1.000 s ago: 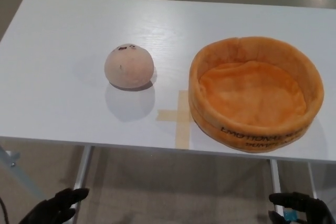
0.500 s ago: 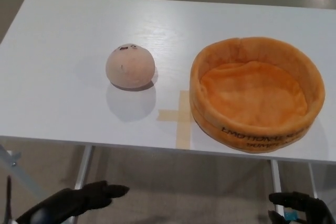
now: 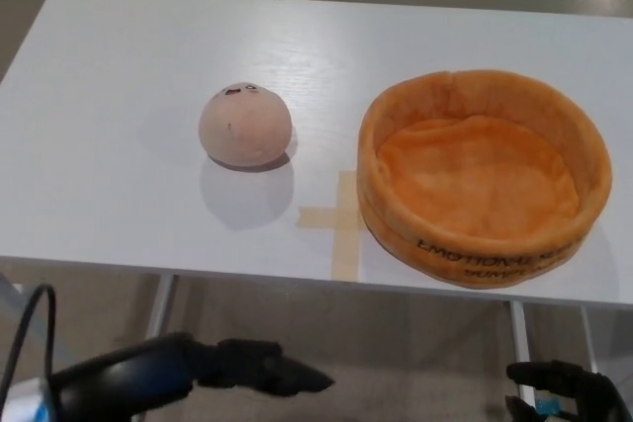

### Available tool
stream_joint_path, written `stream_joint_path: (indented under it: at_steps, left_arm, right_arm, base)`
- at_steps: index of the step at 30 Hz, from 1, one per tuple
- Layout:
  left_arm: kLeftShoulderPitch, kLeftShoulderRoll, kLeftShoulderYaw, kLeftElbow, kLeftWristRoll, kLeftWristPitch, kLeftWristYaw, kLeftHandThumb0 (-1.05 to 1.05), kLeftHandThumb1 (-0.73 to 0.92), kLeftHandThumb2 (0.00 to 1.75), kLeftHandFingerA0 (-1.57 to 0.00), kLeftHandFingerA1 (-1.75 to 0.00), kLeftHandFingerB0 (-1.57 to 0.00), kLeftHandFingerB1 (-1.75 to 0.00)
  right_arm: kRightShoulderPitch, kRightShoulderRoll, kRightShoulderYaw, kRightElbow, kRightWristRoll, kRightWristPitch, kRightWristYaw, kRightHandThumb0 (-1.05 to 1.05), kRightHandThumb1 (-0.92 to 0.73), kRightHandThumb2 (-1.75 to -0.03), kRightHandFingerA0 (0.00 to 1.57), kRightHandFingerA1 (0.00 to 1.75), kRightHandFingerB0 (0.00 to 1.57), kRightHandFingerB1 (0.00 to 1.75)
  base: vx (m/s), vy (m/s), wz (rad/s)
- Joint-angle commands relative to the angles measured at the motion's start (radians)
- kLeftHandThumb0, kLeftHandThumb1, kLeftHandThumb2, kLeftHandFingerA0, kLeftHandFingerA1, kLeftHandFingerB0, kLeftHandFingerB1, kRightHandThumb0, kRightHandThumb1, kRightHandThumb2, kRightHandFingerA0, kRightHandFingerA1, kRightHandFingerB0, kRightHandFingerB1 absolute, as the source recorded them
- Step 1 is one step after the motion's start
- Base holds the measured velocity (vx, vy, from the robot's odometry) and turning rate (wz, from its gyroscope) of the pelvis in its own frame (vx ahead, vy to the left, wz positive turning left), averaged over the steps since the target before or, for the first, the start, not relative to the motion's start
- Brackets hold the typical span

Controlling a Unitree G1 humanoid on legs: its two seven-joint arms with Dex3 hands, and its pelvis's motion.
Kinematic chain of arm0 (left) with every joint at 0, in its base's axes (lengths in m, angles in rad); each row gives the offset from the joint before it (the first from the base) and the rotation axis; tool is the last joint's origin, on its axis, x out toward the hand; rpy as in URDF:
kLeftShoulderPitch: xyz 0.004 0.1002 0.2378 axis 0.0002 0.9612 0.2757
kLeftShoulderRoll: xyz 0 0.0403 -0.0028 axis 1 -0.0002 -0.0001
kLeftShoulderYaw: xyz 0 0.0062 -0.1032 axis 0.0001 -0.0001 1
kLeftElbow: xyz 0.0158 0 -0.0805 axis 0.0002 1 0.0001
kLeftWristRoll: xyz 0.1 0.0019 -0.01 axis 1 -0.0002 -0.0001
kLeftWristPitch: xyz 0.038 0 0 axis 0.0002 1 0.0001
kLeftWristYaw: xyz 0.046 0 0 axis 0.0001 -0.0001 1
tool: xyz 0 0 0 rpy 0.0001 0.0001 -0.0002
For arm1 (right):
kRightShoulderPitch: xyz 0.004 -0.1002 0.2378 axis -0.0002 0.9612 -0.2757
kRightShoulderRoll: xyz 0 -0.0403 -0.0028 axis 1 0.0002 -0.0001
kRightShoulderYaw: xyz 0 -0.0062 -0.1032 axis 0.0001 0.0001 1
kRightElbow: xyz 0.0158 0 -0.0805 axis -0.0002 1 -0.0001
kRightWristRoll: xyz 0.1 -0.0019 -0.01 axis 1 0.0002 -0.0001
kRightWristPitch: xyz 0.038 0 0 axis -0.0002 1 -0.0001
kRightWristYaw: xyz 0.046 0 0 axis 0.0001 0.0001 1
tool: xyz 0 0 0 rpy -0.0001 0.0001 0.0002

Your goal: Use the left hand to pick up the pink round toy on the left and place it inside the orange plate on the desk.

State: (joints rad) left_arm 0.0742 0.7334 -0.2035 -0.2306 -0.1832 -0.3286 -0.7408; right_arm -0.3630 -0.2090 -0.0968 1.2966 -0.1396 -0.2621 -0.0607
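The pink round toy (image 3: 245,126) rests on the white desk (image 3: 119,96), left of centre, with small dark marks on its top. To its right stands the orange plush plate (image 3: 483,177), deep-walled and empty. My left hand (image 3: 255,366) shows at the bottom edge, below the desk's front edge and well short of the toy, its fingers stretched forward and holding nothing. My right hand (image 3: 564,389) sits at the bottom right corner, below the desk, with curled fingers and nothing in it.
A cross of beige tape (image 3: 336,219) marks the desk between toy and plate. Metal desk legs (image 3: 158,305) run down under the front edge. A black cable (image 3: 25,328) loops at the lower left.
My left arm has swung rightward and forward along the bottom of the view, reaching further with fingers extended. The right hand, toy and plate stay where they were.
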Motion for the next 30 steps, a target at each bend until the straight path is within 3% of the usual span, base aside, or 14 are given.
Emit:
stream_joint_path:
  at_steps: [1,5,6,7,9,10,12,13,15,18,19,22,23,30]
  left_arm:
    - [-0.132,-0.007,0.125,-0.206,-0.450,0.218,-0.044,-0.34,0.52,0.62,-0.18,-0.38,-0.18,-0.32]
    - [-0.242,-0.062,0.158,-0.147,-0.379,0.219,0.030,-0.29,0.48,0.57,-0.14,-0.36,-0.16,-0.29]
    - [-0.313,-0.098,0.162,-0.080,-0.252,0.150,0.074,-0.22,0.38,0.88,-0.02,-0.50,0.00,-0.47]
    - [-0.367,-0.124,0.163,-0.023,-0.127,0.075,0.112,-0.22,0.38,0.88,-0.02,-0.50,0.00,-0.47]
    - [-0.380,-0.137,0.169,-0.011,-0.099,0.064,0.111,-0.22,0.38,0.88,-0.02,-0.50,0.00,-0.47]
    - [-0.404,-0.144,0.166,0.016,-0.071,0.060,0.115,-0.32,0.42,0.62,-0.05,-0.20,-0.11,-0.29]
    - [-0.461,-0.162,0.158,0.085,0.000,0.031,0.130,-0.31,0.41,0.62,-0.04,-0.20,-0.11,-0.30]
    - [-0.505,-0.175,0.150,0.142,0.056,0.011,0.149,-0.26,0.41,0.54,0.00,-0.19,-0.12,-0.26]
    - [-0.568,-0.185,0.133,0.219,0.139,-0.007,0.185,-0.30,0.36,0.65,0.00,-0.15,-0.07,-0.31]
    - [-0.639,-0.199,0.104,0.327,0.237,-0.041,0.236,-0.33,0.37,0.66,0.00,-0.11,-0.07,-0.30]
    - [-0.683,-0.204,0.082,0.392,0.292,-0.047,0.271,-0.31,0.24,0.63,0.00,-0.14,-0.04,-0.30]
    - [-0.748,-0.204,0.042,0.492,0.389,-0.075,0.337,-0.33,0.24,0.62,0.00,-0.12,-0.02,-0.25]
    - [-0.798,-0.199,0.006,0.561,0.471,-0.082,0.397,-0.37,0.25,0.59,0.00,-0.01,-0.04,-0.19]
    - [-0.968,-0.196,-0.144,0.793,0.660,-0.011,0.540,-0.47,0.36,0.70,0.00,0.00,0.00,-0.11]
  right_arm:
    - [0.004,-0.001,-0.003,0.011,0.008,-0.011,-0.005,-0.31,-0.59,-0.57,0.70,0.62,0.65,0.51]
    - [0.009,-0.001,-0.008,0.012,0.014,-0.010,0.000,-0.31,-0.58,-0.57,0.71,0.63,0.65,0.50]
    - [0.010,-0.002,-0.005,0.012,0.010,-0.010,-0.003,-0.31,-0.58,-0.56,0.71,0.64,0.65,0.50]
    - [0.010,-0.002,-0.002,0.012,0.007,-0.008,-0.006,-0.31,-0.58,-0.56,0.71,0.64,0.65,0.50]
    - [0.011,-0.002,-0.001,0.012,0.006,-0.008,-0.006,-0.31,-0.58,-0.56,0.71,0.64,0.65,0.50]
    - [0.009,-0.002,-0.001,0.013,0.006,-0.007,-0.007,-0.31,-0.58,-0.57,0.71,0.62,0.65,0.50]
    - [0.008,-0.001,-0.004,0.014,0.010,-0.007,-0.003,-0.31,-0.59,-0.57,0.71,0.62,0.65,0.50]
    - [0.009,-0.002,-0.002,0.014,0.007,-0.014,-0.006,-0.32,-0.58,-0.56,0.73,0.63,0.66,0.51]
    - [0.010,-0.002,0.004,0.014,0.000,-0.020,-0.013,-0.32,-0.57,-0.56,0.73,0.63,0.66,0.50]
    - [0.008,0.001,-0.002,0.014,0.008,-0.011,-0.012,-0.31,-0.58,-0.56,0.73,0.63,0.66,0.50]
    - [0.010,0.001,0.000,0.013,0.007,-0.012,-0.012,-0.31,-0.59,-0.57,0.71,0.61,0.66,0.50]
    - [0.012,0.000,-0.001,0.013,0.009,-0.007,-0.007,-0.31,-0.59,-0.57,0.70,0.60,0.65,0.49]
    - [0.012,0.000,-0.002,0.015,0.010,-0.002,-0.004,-0.30,-0.59,-0.57,0.71,0.61,0.64,0.49]
    - [0.014,0.001,-0.001,0.015,0.009,-0.009,-0.008,-0.30,-0.58,-0.57,0.72,0.62,0.66,0.50]
  base:
    - [0.00,0.000,0.00]
    - [0.00,0.000,0.00]
    - [0.00,0.000,0.00]
    - [0.00,0.000,0.00]
    - [0.00,0.000,0.00]
    - [0.00,0.000,0.00]
    - [0.00,0.000,0.00]
    - [0.00,0.000,0.00]
    - [0.00,0.000,0.00]
    - [0.00,0.000,0.00]
    - [0.00,0.000,0.00]
    - [0.00,0.000,0.00]
    - [0.00,0.000,0.00]
    - [0.00,0.000,0.00]
